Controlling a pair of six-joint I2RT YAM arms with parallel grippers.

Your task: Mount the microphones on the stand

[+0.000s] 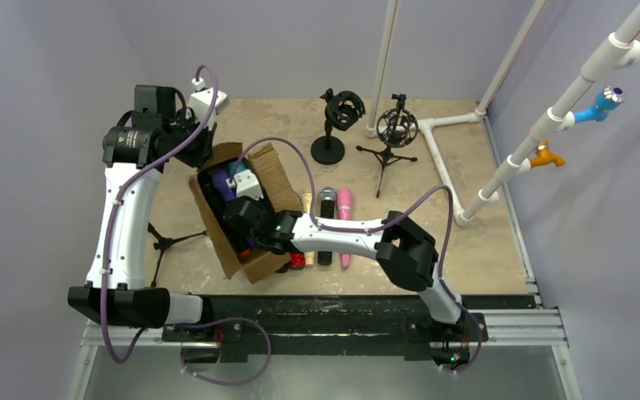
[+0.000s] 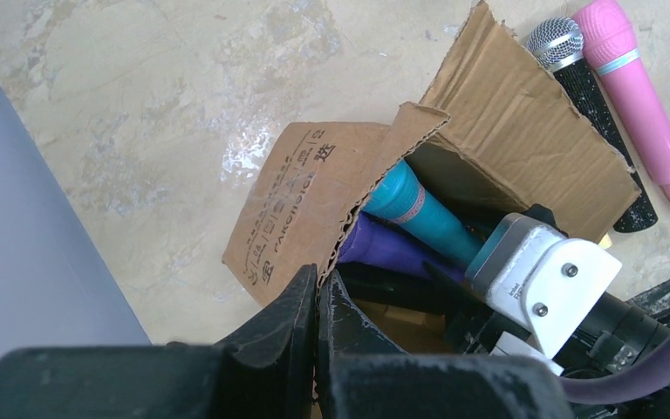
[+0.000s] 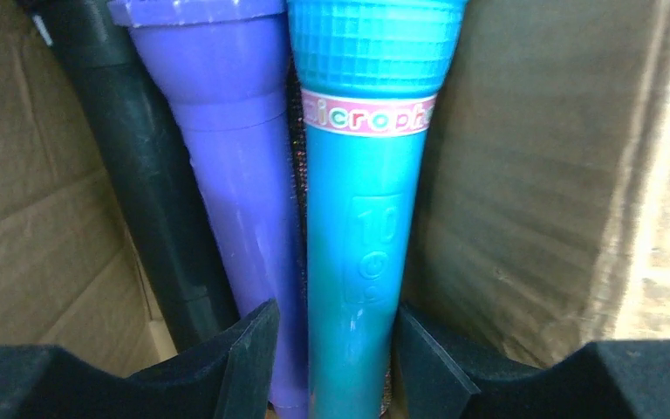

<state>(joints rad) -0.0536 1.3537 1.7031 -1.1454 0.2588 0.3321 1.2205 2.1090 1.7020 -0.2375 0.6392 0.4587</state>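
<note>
An open brown cardboard box [image 1: 258, 179] holds a blue microphone [image 3: 362, 218], a purple microphone [image 3: 227, 166] and a black one [image 3: 140, 175] side by side. My right gripper [image 3: 336, 319] is inside the box, open, its fingers straddling the blue microphone's handle, with the left finger over the purple one. My left gripper [image 2: 317, 284] is shut on the edge of a box flap [image 2: 301, 201] at the box's back left. A cream microphone [image 1: 308, 204], a black one with a silver head [image 1: 326, 218], a pink one [image 1: 345, 212] and a glittery red one [image 1: 297, 260] lie right of the box.
Two microphone stands are at the back: one on a round base [image 1: 333, 125] and a tripod [image 1: 396, 132]. Another tripod [image 1: 164, 242] lies under my left arm. A white pipe frame [image 1: 446, 167] rises at the right. The table's front edge is a metal rail.
</note>
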